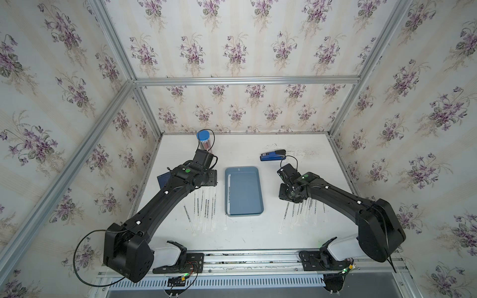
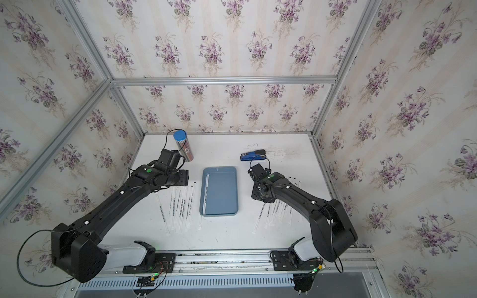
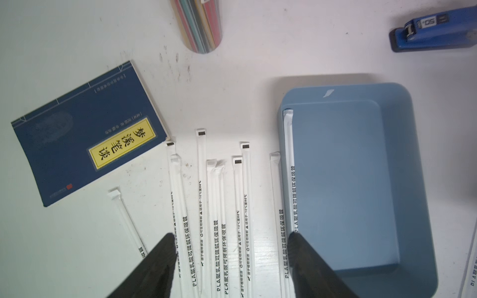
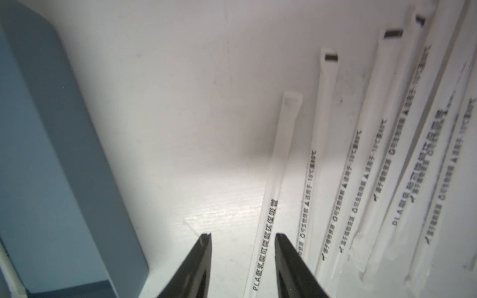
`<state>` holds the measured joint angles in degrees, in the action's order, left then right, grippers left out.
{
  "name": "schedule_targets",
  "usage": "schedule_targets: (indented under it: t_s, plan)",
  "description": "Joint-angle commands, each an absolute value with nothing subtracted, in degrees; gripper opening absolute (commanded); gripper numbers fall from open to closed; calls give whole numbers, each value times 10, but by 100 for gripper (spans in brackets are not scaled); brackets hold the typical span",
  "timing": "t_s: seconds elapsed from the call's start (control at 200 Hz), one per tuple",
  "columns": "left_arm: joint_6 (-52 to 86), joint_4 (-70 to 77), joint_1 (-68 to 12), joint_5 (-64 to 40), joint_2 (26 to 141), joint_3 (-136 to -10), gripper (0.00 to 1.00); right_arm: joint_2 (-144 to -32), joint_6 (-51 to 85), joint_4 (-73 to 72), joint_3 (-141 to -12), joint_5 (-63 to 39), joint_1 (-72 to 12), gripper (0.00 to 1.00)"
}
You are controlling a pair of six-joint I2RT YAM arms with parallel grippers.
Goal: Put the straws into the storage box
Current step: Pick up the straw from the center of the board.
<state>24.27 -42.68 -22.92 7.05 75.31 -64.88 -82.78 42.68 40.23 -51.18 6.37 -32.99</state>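
The white table (image 1: 258, 232) carries the storage box (image 1: 247, 191) at its middle, between the two arms, with one straw (image 1: 229, 193) lying inside along a long wall. The left gripper (image 3: 231, 234) hangs wide open and empty above loose straws (image 3: 214, 206) beside the box. The right gripper (image 4: 242, 234), partly open, straddles another straw (image 4: 273, 193) without pinching it.

Left arm (image 1: 154, 206) reaches forward and inward from its base, wrist bent so the left hand (image 3: 231, 234) points down, its two dark fingers (image 3: 160, 263) spread wide. Right arm (image 1: 335, 196) mirrors it, angled inward, wrist tipped down. The right hand (image 4: 242, 235) hangs with fingers parted, a narrower gap than the left.
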Motion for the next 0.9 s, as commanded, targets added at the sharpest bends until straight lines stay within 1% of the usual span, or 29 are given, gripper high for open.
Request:
schedule_targets:
  t_s: [0.0, 0.01, 0.04, 0.06, 0.165, 0.275, 0.6, 0.739, 0.894]
  plan:
    - [245, -417, -234, 130, 748, -658, 87, -821, 469, 372, -476, 20, -329, 45]
    - [244, -416, -234, 133, 747, -659, 88, -821, 470, 371, -474, 19, -329, 45]
    - [250, -418, -233, 147, 743, -662, 98, -826, 472, 369, -471, 21, -330, 45]
    - [254, -421, -233, 156, 740, -663, 100, -829, 473, 368, -470, 23, -330, 44]
    - [271, -416, -226, 183, 720, -663, 100, -843, 468, 359, -466, 29, -329, 44]
    - [257, -399, -221, 171, 710, -658, 100, -859, 467, 344, -460, 28, -330, 43]
    - [250, -380, -219, 126, 708, -640, 100, -884, 460, 320, -435, 53, -328, 32]
    - [255, -372, -218, 113, 710, -633, 100, -886, 442, 321, -436, 74, -329, 21]
    - [258, -365, -218, 101, 718, -625, 100, -884, 413, 334, -450, 102, -330, 13]
